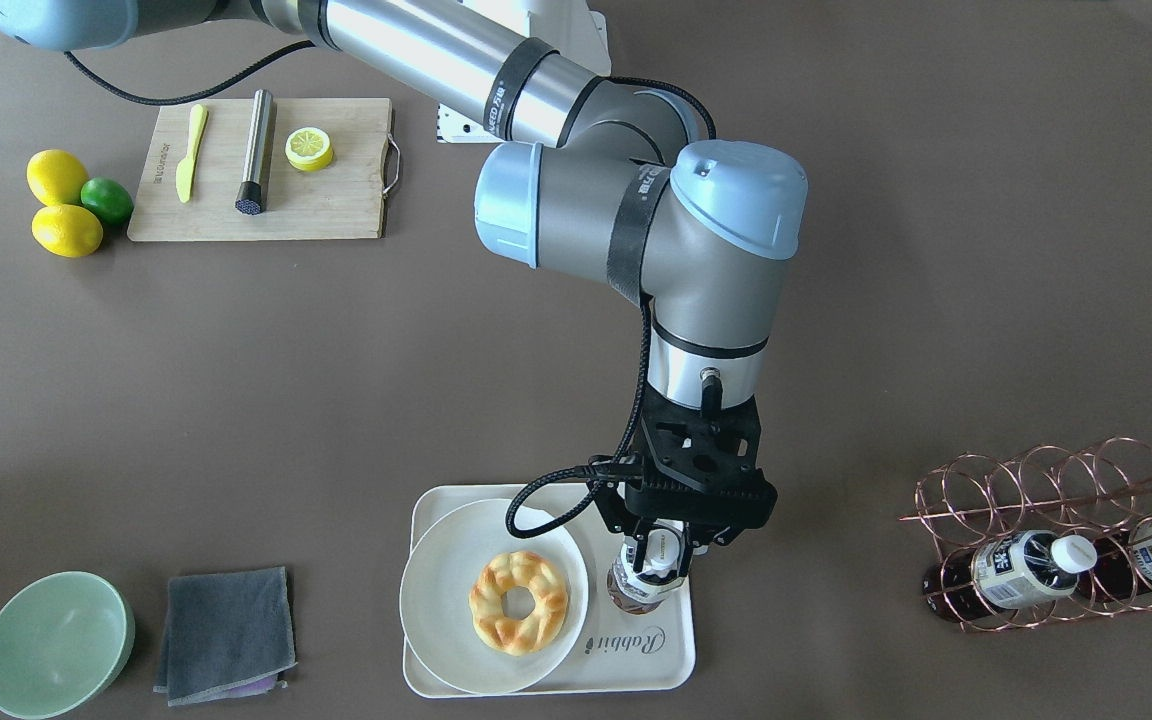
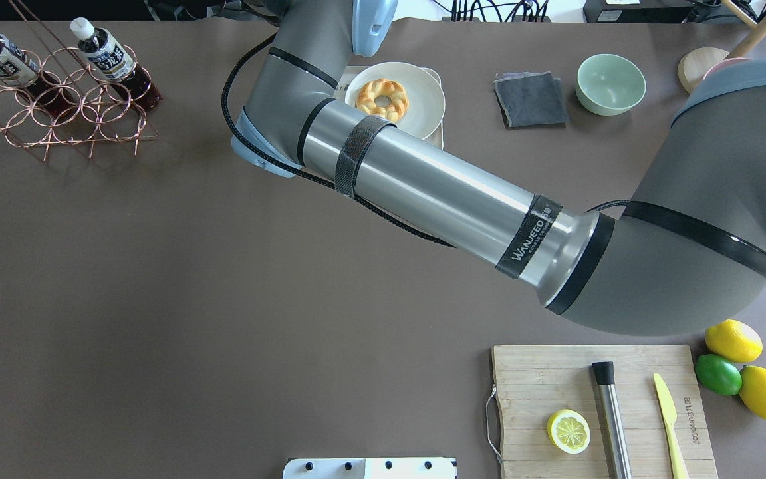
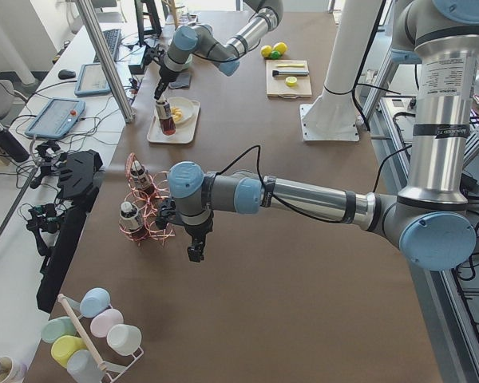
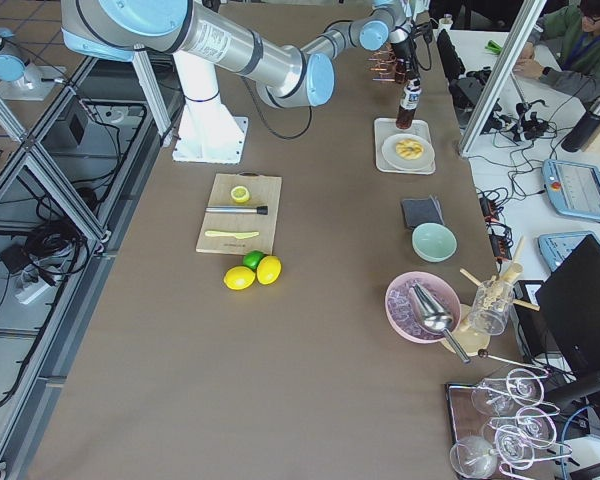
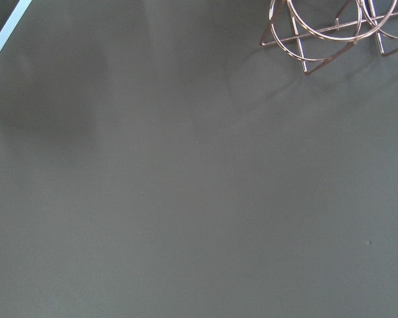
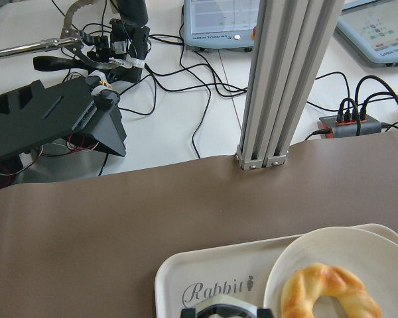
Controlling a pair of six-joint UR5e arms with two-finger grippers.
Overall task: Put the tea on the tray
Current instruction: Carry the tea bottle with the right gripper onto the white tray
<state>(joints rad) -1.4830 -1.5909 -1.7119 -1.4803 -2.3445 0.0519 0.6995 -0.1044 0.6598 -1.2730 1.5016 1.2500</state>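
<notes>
Risk: the tea is tall and narrow and is held high, at the neck. If it is released with any tilt, or before its base is down, it topples toward the plate just beside the gripper, or over the tray rim on the other side. The base looks seated on the tray, but contact is hidden from above.

Pose: the right gripper points down at a slant, fingers clamped on the bottle's neck, bottle upright directly beneath. The arm is stretched far across the table. The left gripper hangs low near the copper rack; whether it is open or closed cannot be told.
</notes>
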